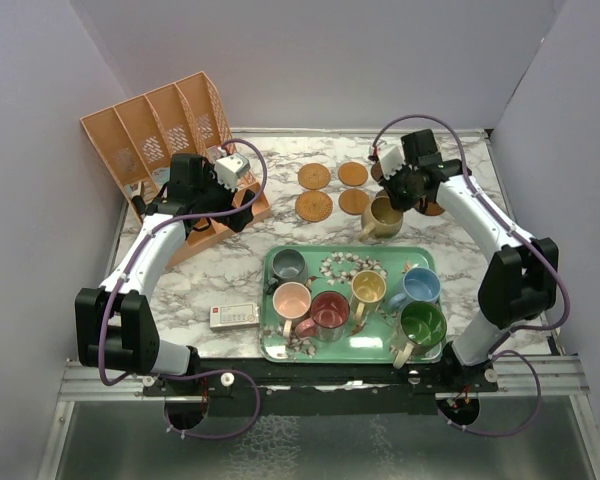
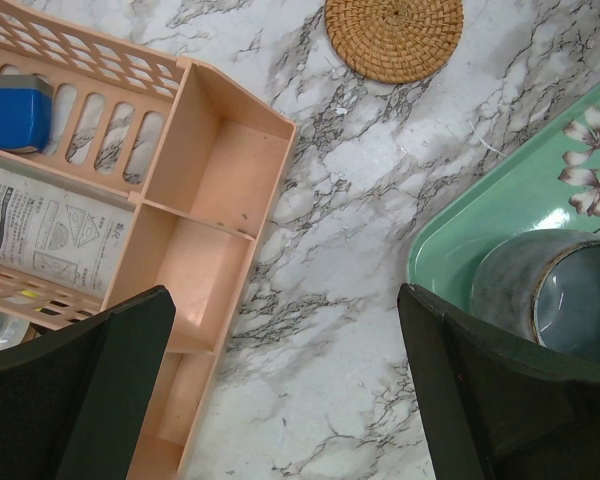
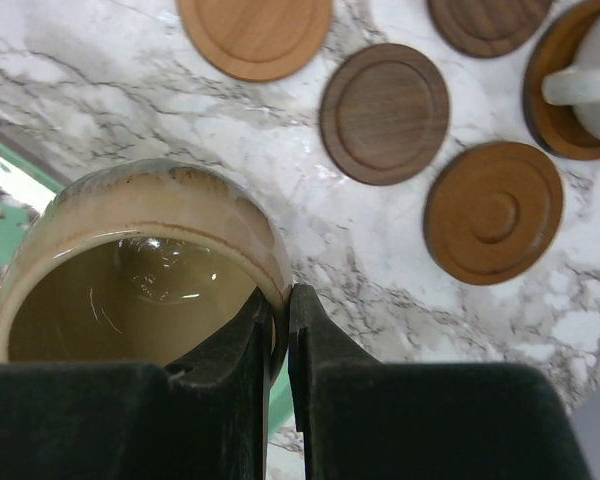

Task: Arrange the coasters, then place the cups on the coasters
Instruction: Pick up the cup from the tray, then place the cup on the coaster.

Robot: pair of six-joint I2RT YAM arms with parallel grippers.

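My right gripper (image 3: 280, 315) is shut on the rim of a tan-brown cup (image 3: 140, 270), one finger inside the cup and one outside. In the top view this cup (image 1: 383, 218) hangs just behind the green tray (image 1: 278, 345), near the coasters. Brown coasters (image 3: 385, 98) (image 3: 493, 210) lie on the marble past the cup, and a cream cup (image 3: 595, 80) stands on another coaster (image 3: 545, 100). Two woven coasters (image 1: 314, 177) (image 1: 314, 206) lie further left. My left gripper (image 2: 285, 380) is open over the front edge of the orange organizer, beside the tray's grey cup (image 2: 555, 295). Several cups stand on the tray, among them pink (image 1: 292, 300) and green (image 1: 421, 325).
An orange desk organizer (image 1: 165, 135) stands at the back left, right next to my left gripper (image 1: 242, 207); it holds papers and a blue object (image 2: 15, 110). A small white and red box (image 1: 233, 316) lies left of the tray. Walls enclose the table on three sides.
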